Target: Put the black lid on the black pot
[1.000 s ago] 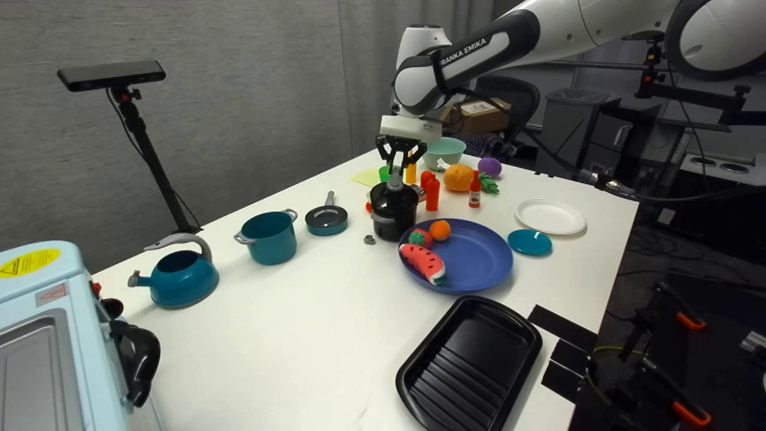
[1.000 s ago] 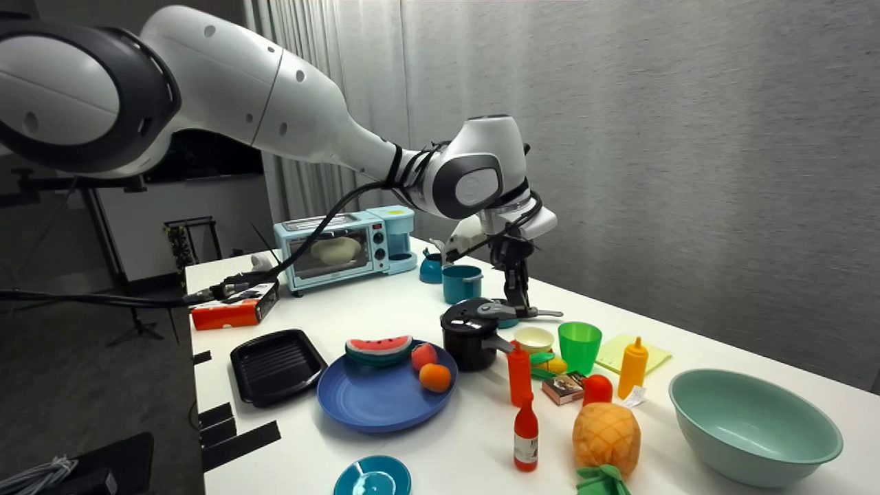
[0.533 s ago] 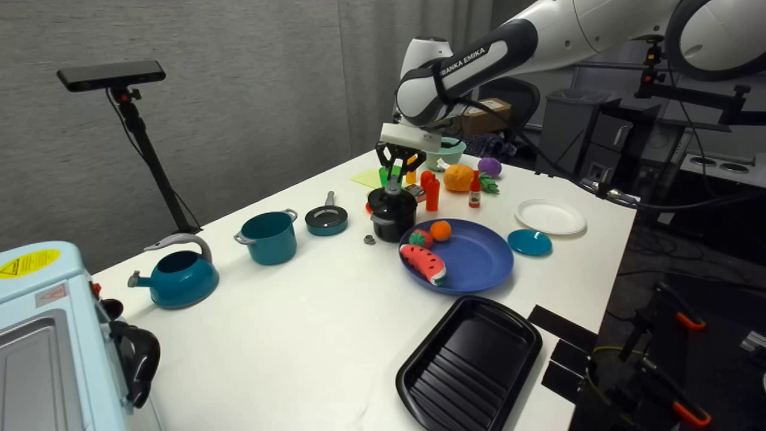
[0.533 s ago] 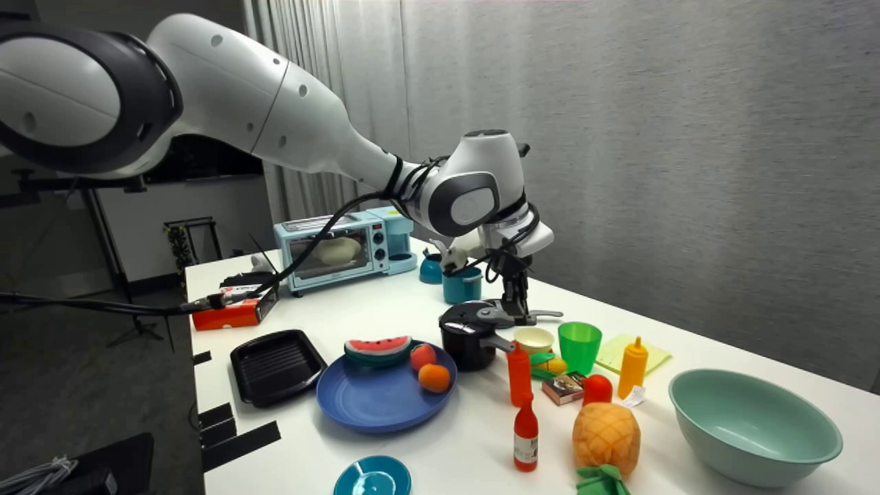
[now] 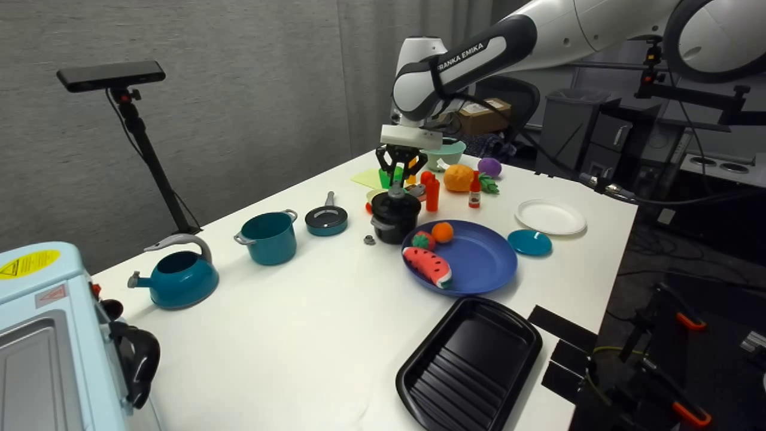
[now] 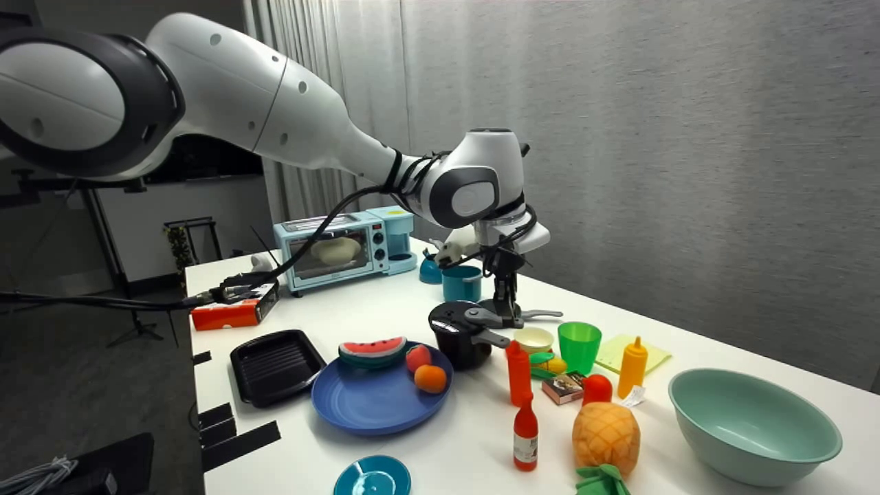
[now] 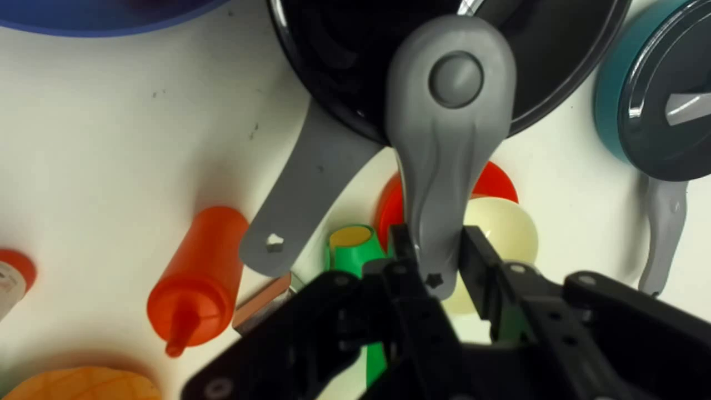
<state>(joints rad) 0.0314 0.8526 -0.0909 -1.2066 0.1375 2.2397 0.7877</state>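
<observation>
The black lid (image 5: pixel 395 203) is round with a long grey handle. It lies over the top of the small black pot (image 5: pixel 395 230); in an exterior view the lid (image 6: pixel 450 314) also covers the pot (image 6: pixel 462 349). I cannot tell whether it is fully seated. My gripper (image 5: pixel 397 178) is above the pot, also in an exterior view (image 6: pixel 507 317). In the wrist view my gripper (image 7: pixel 430 250) is shut on the grey handle of the black lid (image 7: pixel 344 61). The pot's own grey handle (image 7: pixel 311 183) sticks out beside and below it. The pot's inside is hidden.
A blue plate (image 5: pixel 479 269) with toy fruit stands close to the pot. Near it are a red bottle (image 6: pixel 518 378), a cream bowl (image 6: pixel 533 339), a green cup (image 6: pixel 579 347) and a teal pan (image 5: pixel 326 220). A teal pot (image 5: pixel 270 239) and a grill pan (image 5: pixel 473 359) stand farther off.
The gripper, lid and pot have shifted slightly toward the blue plate. The plate with its fruit has slid a little the same way. The grip on the lid's handle stays.
</observation>
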